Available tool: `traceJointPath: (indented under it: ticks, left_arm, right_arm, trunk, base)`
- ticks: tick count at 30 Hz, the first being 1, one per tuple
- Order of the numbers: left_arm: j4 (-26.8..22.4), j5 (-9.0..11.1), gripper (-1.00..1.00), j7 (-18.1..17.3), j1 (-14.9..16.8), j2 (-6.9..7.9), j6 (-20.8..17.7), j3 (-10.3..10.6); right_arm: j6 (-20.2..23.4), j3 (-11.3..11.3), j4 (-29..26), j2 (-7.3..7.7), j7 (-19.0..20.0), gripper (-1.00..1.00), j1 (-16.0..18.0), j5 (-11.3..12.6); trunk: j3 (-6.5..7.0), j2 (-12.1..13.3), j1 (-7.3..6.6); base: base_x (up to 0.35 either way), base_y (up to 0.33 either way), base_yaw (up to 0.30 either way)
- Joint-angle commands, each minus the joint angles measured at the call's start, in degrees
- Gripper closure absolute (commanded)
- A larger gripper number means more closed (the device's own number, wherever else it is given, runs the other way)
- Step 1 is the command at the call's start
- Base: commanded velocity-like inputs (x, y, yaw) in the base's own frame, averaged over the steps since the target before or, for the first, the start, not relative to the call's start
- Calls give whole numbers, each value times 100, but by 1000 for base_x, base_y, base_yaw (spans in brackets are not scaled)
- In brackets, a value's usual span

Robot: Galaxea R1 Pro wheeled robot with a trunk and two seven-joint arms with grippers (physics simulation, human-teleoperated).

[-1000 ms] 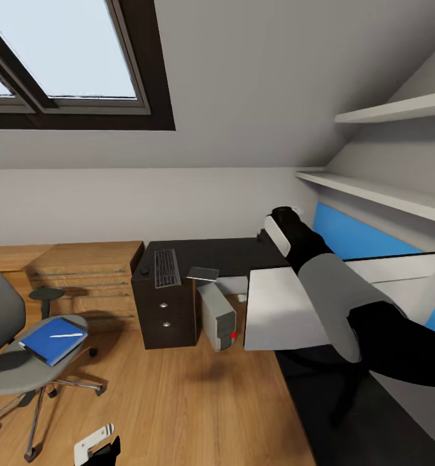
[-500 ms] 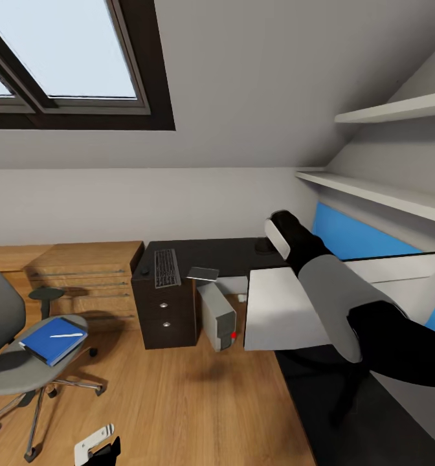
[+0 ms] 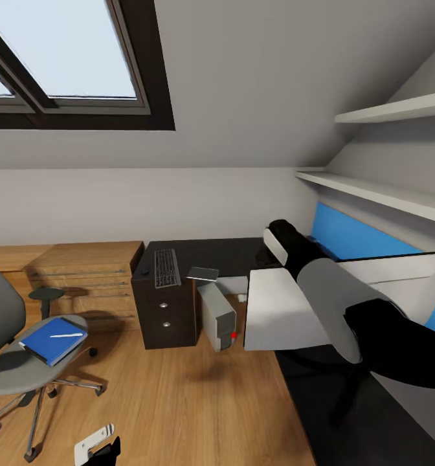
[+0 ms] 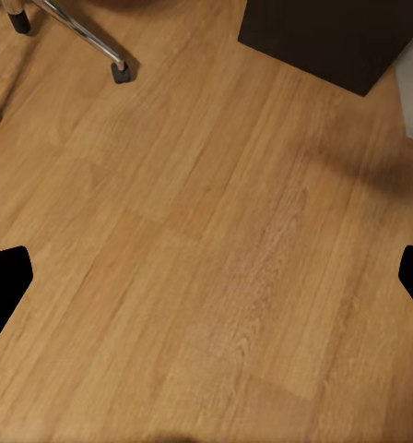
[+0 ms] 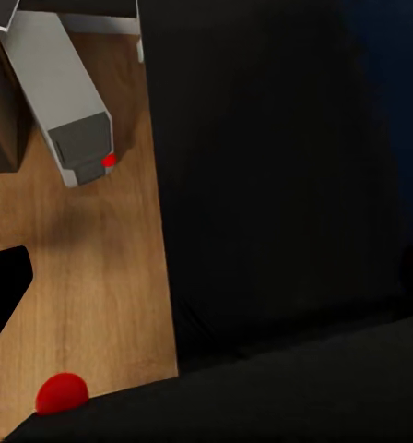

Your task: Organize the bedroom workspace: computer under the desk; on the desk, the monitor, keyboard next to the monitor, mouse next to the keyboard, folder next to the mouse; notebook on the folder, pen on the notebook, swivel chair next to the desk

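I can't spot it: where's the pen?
In the head view the pen lies on the folder, on the chair at lower left.

head high over desk (image 3: 204, 252), wrists well above floor (image 4: 216, 258)

Bright blue flat folder (image 3: 52, 339) with thin white pen (image 3: 66, 335) lies on grey upholstered swivel chair (image 3: 13, 370). Dark full-size keyboard (image 3: 166, 267) on glossy black desk (image 3: 224, 254); grey-white computer tower (image 3: 216, 315) beneath.
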State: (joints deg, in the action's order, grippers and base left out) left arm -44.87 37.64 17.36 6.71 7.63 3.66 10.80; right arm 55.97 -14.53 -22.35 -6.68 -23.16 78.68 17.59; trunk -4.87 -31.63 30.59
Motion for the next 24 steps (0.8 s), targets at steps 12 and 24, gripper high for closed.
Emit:
traceJointPath:
  ticks: [12, 24]
  left_arm:
    - [-4, 64, -100, 48, 6, 19, 34, 44]
    - [-4, 64, -100, 48, 6, 25, 38, 37]
  right_arm:
    - [45, -84, 229, 0, 74, -100, 7, 60]
    - [38, -94, 221, 5, 75, -100, 7, 60]
  trunk:
    - [-12, -11, 3]
    - [-12, -11, 3]
  base:
    - [-88, 0, 0]
    - [-80, 0, 0]
